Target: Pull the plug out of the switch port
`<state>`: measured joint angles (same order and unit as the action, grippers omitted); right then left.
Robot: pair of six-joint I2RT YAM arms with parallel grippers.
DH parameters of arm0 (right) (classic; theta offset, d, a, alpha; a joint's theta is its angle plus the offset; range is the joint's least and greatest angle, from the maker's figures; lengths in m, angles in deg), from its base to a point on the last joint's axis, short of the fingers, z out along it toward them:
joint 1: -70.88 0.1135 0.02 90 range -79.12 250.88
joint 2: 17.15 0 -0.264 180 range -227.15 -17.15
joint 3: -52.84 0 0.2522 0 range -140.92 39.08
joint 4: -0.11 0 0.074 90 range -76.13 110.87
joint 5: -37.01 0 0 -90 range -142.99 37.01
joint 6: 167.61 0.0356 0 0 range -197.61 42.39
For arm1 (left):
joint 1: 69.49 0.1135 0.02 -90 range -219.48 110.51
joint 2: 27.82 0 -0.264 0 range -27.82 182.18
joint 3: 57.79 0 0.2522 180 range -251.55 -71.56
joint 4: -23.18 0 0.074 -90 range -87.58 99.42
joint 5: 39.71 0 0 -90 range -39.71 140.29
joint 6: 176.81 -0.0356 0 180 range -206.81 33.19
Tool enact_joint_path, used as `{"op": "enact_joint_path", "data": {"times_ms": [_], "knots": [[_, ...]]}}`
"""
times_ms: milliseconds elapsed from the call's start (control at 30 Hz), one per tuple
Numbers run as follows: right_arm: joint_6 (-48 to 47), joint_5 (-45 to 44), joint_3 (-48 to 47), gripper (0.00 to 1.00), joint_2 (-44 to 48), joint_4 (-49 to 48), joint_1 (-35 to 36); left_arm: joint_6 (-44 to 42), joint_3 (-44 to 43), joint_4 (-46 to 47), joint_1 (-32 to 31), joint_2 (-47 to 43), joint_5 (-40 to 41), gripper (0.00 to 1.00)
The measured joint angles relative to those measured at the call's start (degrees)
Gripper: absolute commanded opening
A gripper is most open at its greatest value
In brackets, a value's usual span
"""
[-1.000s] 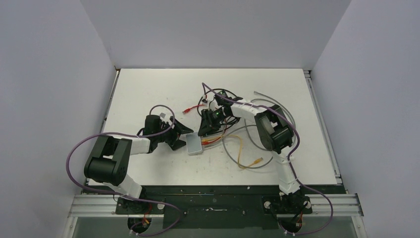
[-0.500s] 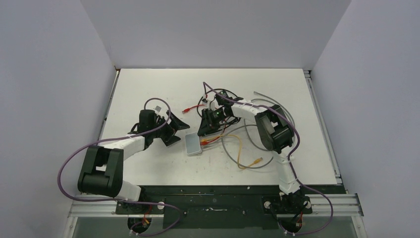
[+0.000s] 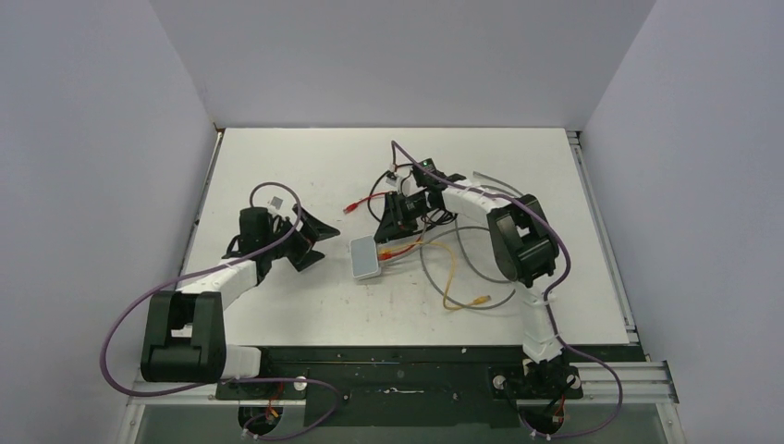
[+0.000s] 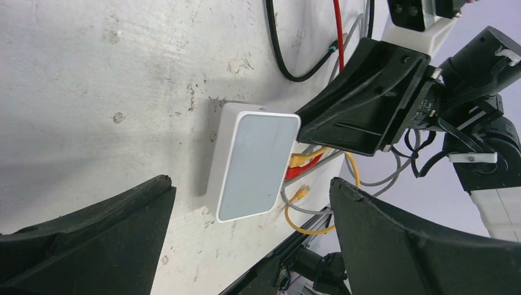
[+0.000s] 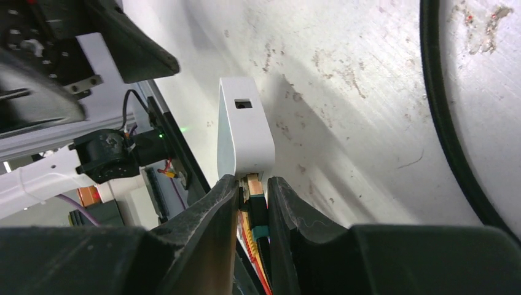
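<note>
At the near bench (image 3: 277,166) edge sit both arm bases, left arm reaching up the left side. Just beyond them an orange cable (image 3: 450,277) loops on the surface, its loose end lying right of centre. Just above mid-bench hangs the switch box (image 3: 365,257), flat, pale, with rounded corners. The left tool (image 3: 322,240) hangs just left of it, jaws spread wide and apart from the box, holding nothing; its wrist view has the box framed between the two dark fingers (image 4: 92,246) with clear gaps on both sides. On the box's right narrow edge is the switch port (image 5: 252,173). The right tool (image 5: 252,184) is there, jaws pressed together on the plug (image 5: 254,200), pinching it from both sides. The plug's tip meets the box edge; it is still seated. Another narrow edge has a small square opening (image 5: 242,103). Farther back, a red cable (image 3: 351,205) and a black cable (image 4: 282,55) lie loose on the bench behind the box.
</note>
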<state>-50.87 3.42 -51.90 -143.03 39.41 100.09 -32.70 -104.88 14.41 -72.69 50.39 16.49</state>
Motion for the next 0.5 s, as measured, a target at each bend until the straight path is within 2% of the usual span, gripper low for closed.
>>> {"op": "enact_joint_path", "data": {"times_ms": [200,500], "knots": [[2.49,0.72,-0.79,0.11,3.45,-0.31,-0.90,4.26,4.90,7.58,2.58,-0.46,-4.57,0.97],[7.74,2.47,-3.69,0.11,7.58,-2.84,-1.60,9.75,4.98,20.39,2.62,-0.09,-11.23,0.97]]}}
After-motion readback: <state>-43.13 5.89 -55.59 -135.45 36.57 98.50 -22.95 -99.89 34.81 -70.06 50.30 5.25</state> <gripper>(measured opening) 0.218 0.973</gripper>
